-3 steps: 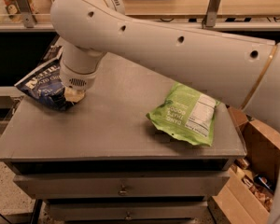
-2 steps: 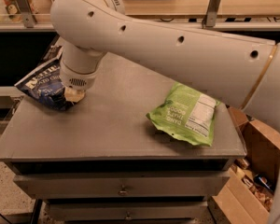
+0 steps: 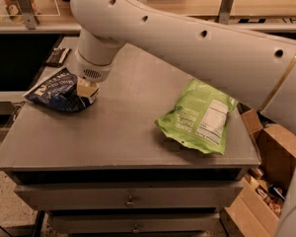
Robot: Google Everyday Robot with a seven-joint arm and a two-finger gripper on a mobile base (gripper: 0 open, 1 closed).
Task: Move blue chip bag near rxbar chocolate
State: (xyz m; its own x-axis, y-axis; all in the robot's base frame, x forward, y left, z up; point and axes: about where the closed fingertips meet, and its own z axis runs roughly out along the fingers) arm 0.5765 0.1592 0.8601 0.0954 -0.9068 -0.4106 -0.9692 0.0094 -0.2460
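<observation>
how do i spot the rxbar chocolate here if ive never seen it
Start at the grey table and go toward its far left corner, just behind the blue chip bag where the gripper sits. The rxbar chocolate is the small flat dark bar there, far smaller than either that bag or the lime-green bag.
</observation>
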